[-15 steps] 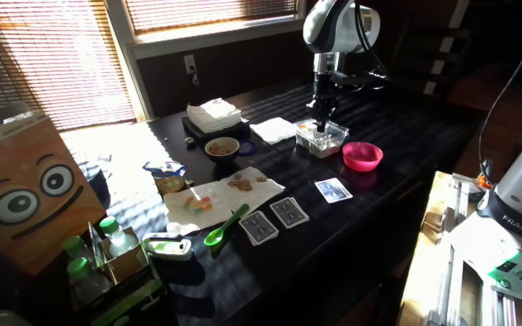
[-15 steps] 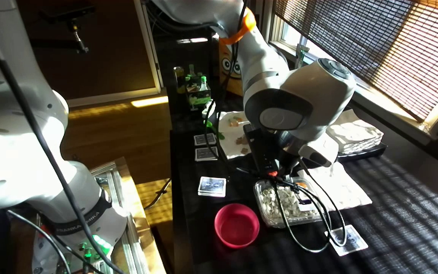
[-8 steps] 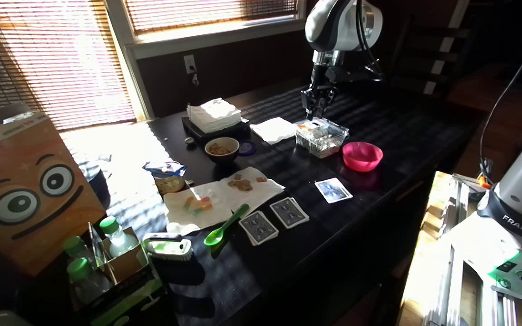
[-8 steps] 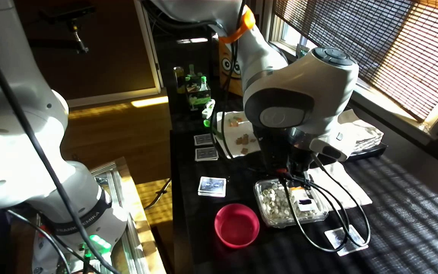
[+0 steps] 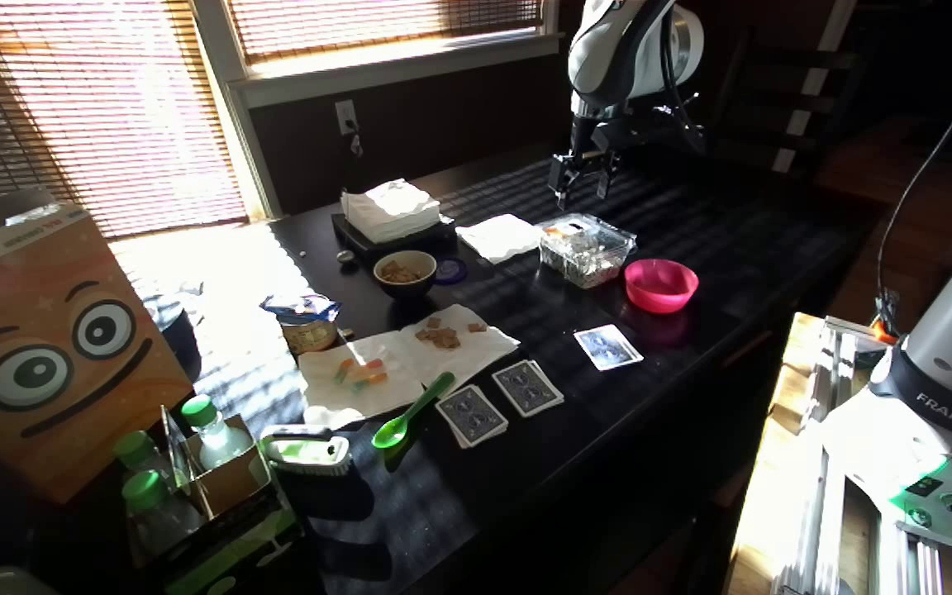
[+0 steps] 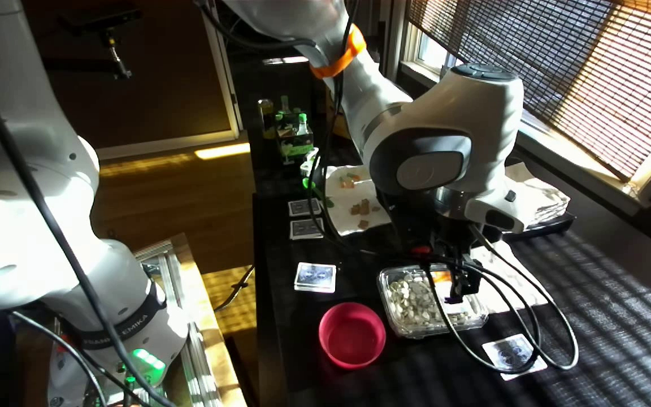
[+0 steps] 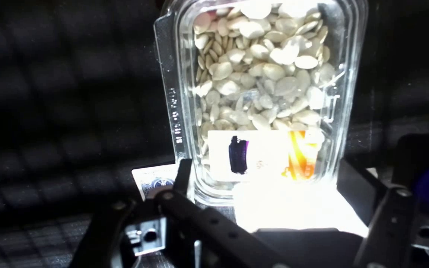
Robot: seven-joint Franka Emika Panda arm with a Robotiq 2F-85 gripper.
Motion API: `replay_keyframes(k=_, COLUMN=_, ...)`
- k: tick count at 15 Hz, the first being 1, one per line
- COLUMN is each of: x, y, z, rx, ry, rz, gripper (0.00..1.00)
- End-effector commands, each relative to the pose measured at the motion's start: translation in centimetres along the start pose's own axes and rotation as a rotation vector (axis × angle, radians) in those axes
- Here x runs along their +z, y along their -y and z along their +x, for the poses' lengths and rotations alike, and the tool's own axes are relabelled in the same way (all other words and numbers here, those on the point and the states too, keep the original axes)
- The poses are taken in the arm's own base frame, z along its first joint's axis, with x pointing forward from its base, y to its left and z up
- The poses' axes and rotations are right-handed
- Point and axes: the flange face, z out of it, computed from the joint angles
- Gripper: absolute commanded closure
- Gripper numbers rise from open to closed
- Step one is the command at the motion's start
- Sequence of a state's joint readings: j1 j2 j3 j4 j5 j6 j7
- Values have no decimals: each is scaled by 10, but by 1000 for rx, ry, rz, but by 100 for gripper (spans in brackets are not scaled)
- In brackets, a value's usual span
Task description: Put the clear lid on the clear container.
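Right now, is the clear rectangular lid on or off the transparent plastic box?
On: in the wrist view, the clear lid and its white label cover pale seeds. I cannot tell if it's sealed.

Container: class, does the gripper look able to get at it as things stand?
Probably yes: the gripper hangs open near the container, with nothing showing between them in the wrist view.

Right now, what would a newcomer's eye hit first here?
Likely the big, cartoon-faced orange box at the left edge of an exterior view. Next, the pink bowl, vivid against the dark table, beside the clear container. In the wrist view, the container's pale seeds glare brightly, with the open tool framing the labelled end.
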State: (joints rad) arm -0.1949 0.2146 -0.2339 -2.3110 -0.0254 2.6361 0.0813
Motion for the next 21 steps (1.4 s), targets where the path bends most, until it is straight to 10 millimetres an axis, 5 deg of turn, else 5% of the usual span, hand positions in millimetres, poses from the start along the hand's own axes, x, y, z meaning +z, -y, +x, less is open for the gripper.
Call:
replay_keyframes(k=1, x=-12, y=1, z=-5, rx=-18, ry=19, rz=-32, gripper=0)
replay_keyframes(k=13, x=-40, y=5, z=-15, rx=-84, ry=105, rz=-4, gripper=0)
replay_keyframes(k=21, x=-29, y=3, z=-10, rx=-56, ry=98, rz=-10, gripper=0)
